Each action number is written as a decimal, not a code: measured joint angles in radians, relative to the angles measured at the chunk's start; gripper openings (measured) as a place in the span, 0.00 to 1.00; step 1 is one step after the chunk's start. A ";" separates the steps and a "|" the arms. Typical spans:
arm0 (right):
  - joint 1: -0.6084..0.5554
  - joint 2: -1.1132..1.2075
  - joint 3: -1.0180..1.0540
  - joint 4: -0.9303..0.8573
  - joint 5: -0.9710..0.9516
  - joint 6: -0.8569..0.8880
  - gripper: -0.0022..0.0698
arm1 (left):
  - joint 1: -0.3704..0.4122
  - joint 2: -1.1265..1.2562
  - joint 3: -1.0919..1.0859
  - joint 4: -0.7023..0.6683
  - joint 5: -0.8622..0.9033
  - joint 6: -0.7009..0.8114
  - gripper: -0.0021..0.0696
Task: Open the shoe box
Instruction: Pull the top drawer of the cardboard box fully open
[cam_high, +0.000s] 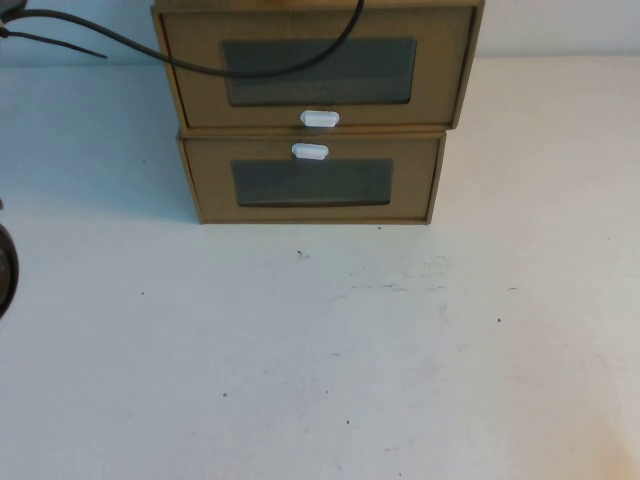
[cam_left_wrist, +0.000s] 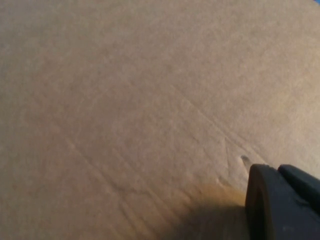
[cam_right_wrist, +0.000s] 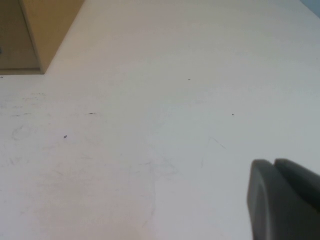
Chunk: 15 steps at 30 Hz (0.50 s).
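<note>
Two brown cardboard shoe boxes stand stacked at the back of the table. The upper box (cam_high: 318, 65) and the lower box (cam_high: 312, 182) each have a dark window and a white pull tab, the upper tab (cam_high: 320, 118) just above the lower tab (cam_high: 310, 151). Both fronts are closed. My left gripper (cam_left_wrist: 275, 170) is shut, empty, very close to a plain cardboard surface (cam_left_wrist: 125, 100). My right gripper (cam_right_wrist: 274, 162) is shut, empty, hovering over the white table with a box corner (cam_right_wrist: 45, 25) off to one side. Neither gripper shows in the high view.
A black cable (cam_high: 200, 65) drapes across the upper box's front. A dark rounded object (cam_high: 5, 270) sits at the table's left edge. The white table (cam_high: 320, 350) stretches in front of the boxes.
</note>
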 joint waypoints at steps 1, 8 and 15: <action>0.000 0.000 0.000 0.000 0.000 0.000 0.01 | 0.000 0.000 0.000 0.000 0.000 0.000 0.02; 0.000 0.000 0.000 0.000 0.000 0.000 0.01 | 0.000 0.000 0.000 -0.014 0.000 0.000 0.02; 0.000 0.000 0.000 0.000 0.000 0.000 0.01 | 0.000 0.000 0.000 -0.018 0.002 -0.006 0.02</action>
